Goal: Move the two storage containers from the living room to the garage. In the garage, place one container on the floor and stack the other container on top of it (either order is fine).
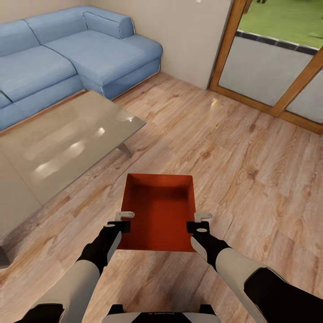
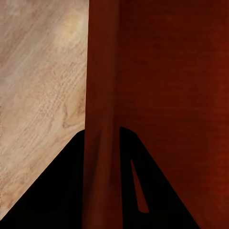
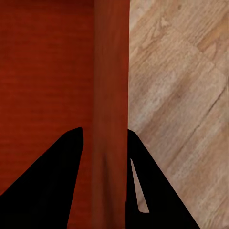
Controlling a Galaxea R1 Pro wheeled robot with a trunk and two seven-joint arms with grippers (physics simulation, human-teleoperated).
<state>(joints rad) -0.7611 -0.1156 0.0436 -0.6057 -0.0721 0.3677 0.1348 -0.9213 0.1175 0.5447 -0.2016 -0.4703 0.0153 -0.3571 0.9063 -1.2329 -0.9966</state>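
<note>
One orange-red open-top plastic storage container (image 1: 159,214) hangs over the living room's light wood plank floor (image 1: 251,170); your left gripper (image 1: 124,220) and right gripper (image 1: 199,221) each pinch a side wall. The garage run and stacking remain.

Blue corner sofa (image 1: 67,58) against beige wall (image 1: 188,36), far left. Glass-topped coffee table (image 1: 67,143) just in front of sofa, pale reflections on top. Wood-framed glass doors (image 1: 273,67) far right; green lawn (image 1: 287,18) beyond. Light wood plank floor (image 1: 251,170) throughout.
</note>
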